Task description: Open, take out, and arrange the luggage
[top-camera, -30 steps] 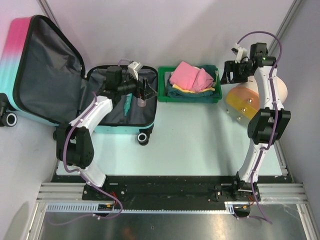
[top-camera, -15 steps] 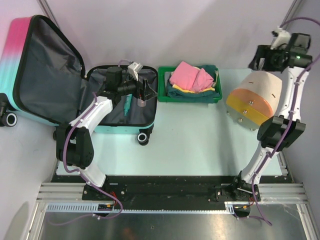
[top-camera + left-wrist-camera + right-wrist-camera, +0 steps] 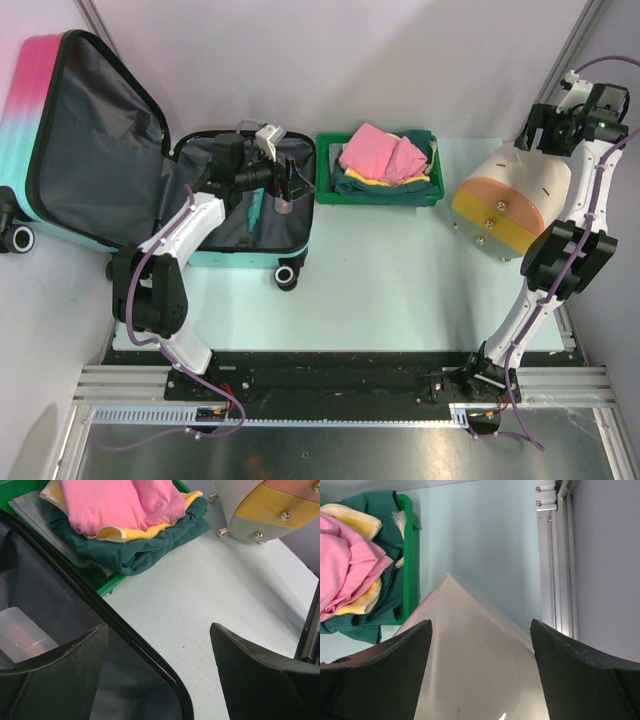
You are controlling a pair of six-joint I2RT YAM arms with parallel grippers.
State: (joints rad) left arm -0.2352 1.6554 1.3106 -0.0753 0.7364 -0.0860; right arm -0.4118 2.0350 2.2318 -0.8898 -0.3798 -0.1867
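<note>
1 green tray (image 3: pixel 380 200) of clothes (image 3: pixel 385 155) sits beside open luggage (image 3: pixel 90 140).

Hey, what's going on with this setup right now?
The pink-to-teal hard-shell suitcase lies open at the left. The left gripper hovers open over its lower half, holding nothing, near a clear plastic container inside. The right gripper, also open and empty, hangs over the white-and-orange cylinder at the far right. Folded pink, yellow and green clothes sit in the green plastic tray between them.
</note>
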